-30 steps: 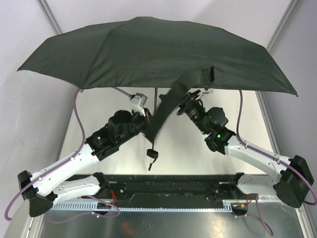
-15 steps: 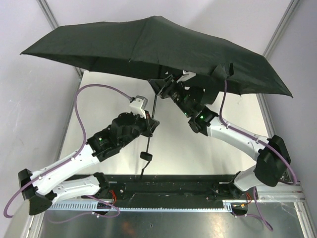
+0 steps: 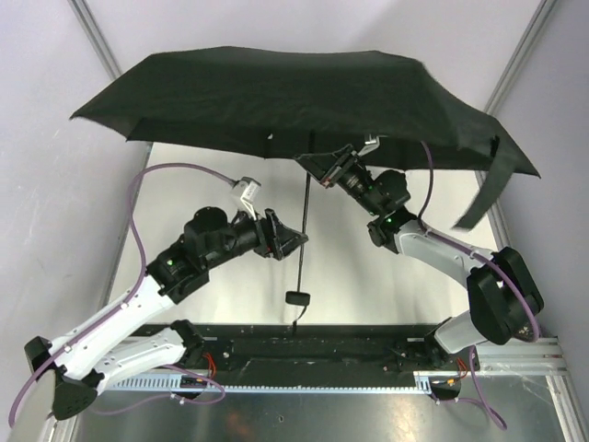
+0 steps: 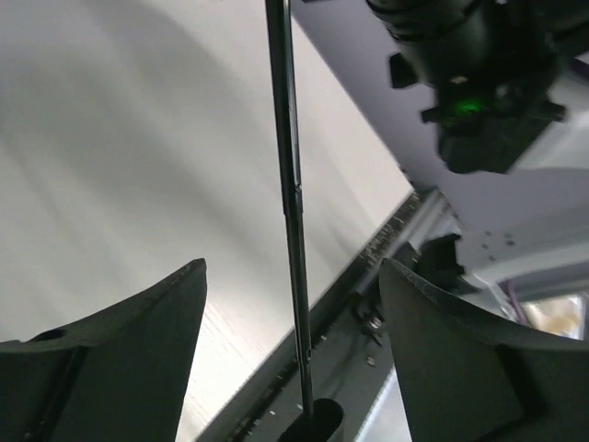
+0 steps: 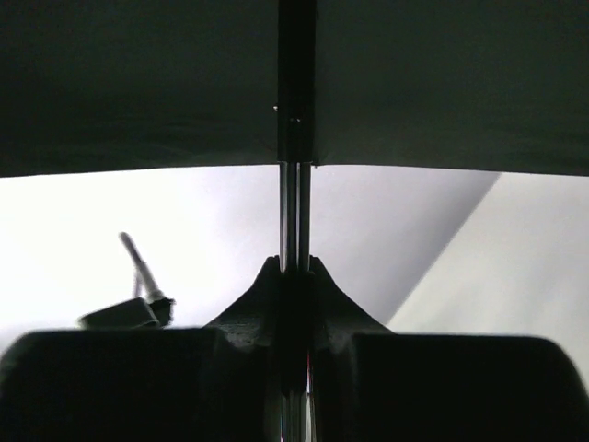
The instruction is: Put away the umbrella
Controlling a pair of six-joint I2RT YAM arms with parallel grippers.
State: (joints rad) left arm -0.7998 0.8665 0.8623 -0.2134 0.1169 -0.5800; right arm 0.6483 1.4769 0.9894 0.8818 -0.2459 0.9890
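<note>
The umbrella (image 3: pixel 285 92) is open, its black canopy spread above both arms. Its slim shaft (image 3: pixel 304 230) hangs down to a small black handle (image 3: pixel 296 298) over the table. High on the shaft, just under the canopy, my right gripper (image 3: pixel 324 168) is shut, and in the right wrist view the fingers (image 5: pixel 262 295) pinch the thin rods (image 5: pixel 294 212). My left gripper (image 3: pixel 293 242) is open at mid-shaft. In the left wrist view the shaft (image 4: pixel 290 230) runs between the spread fingers (image 4: pixel 138 350), touching neither. A black strap (image 3: pixel 483 198) dangles from the canopy's right edge.
A white table (image 3: pixel 368 276) lies below, with a black rail (image 3: pixel 313 345) along its near edge. Grey frame posts (image 3: pixel 97 37) rise at the back corners. Purple cables (image 3: pixel 147 184) loop off both arms. The right arm (image 4: pixel 479 83) shows at the top of the left wrist view.
My left gripper let go of the shaft and opened. My right gripper stayed under the canopy and closed on the shaft. The canopy shifted right and the strap swung to its right edge.
</note>
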